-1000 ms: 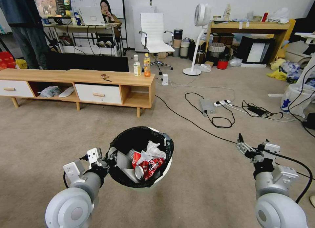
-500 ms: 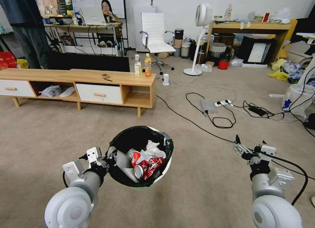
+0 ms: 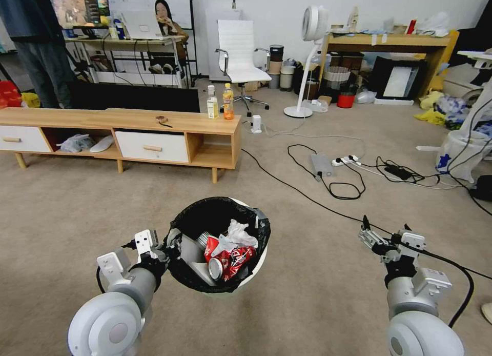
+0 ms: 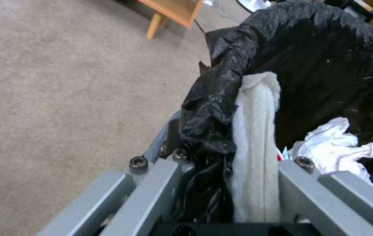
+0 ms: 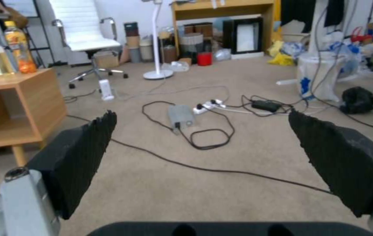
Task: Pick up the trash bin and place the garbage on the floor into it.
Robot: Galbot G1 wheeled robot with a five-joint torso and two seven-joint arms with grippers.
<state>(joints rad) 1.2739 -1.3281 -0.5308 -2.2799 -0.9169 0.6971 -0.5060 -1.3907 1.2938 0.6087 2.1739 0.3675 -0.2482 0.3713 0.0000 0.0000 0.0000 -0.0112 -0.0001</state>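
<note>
Two bottles (image 3: pixel 220 101) stand on a wooden bench (image 3: pixel 128 121); cables (image 3: pixel 338 176), possibly tangled.

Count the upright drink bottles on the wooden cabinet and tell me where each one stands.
2. Both stand side by side near the right end of the low wooden cabinet: the bottle with yellowish contents on the left, the bottle with orange contents on the right.

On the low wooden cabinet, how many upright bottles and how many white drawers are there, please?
Upright bottles: 2
White drawers: 2
Total: 4
</note>
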